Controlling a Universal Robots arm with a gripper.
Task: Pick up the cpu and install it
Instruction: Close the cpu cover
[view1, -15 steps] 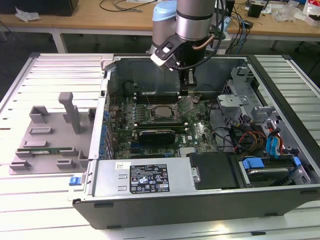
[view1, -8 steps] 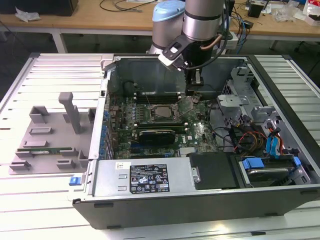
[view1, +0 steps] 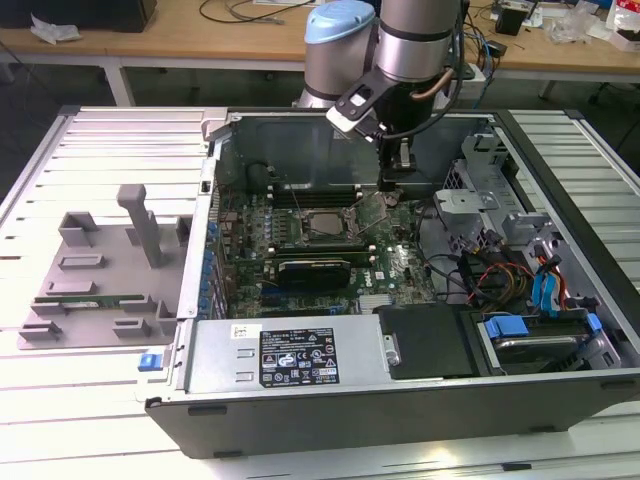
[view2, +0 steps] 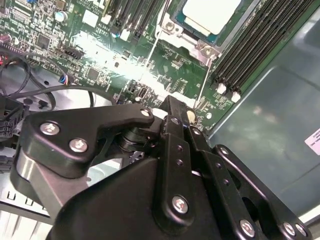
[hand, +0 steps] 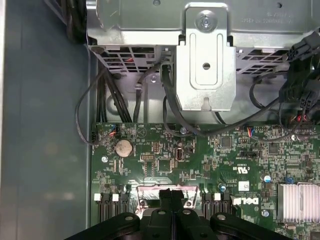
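Gripper: the gripper (view1: 392, 188) hangs inside the open computer case (view1: 400, 410), low over the motherboard (view1: 395, 268). Its black fingers (view2: 172, 130) are pressed together at the tips. Nothing is nipped between them.
Cpu: the cpu (view2: 207, 14) lies flat in its socket, silvery top up, out beyond the fingertips and apart from them, not held.
Exterior view: the cpu sits lower than the gripper and toward the exterior view's left of it. A tilted metal frame (view1: 372, 207) stands just beside the fingertips, between gripper and cpu.
Second wrist view: up close, thin wire levers (view2: 202, 75) run from the socket toward the fingertips, and memory slots (view2: 250, 55) flank the cpu.
First wrist view: past the closed fingertips lie a coin battery (hand: 123, 147), a silver bracket (hand: 206, 65), black cables (hand: 170, 110) and a finned heat sink (hand: 300, 200).
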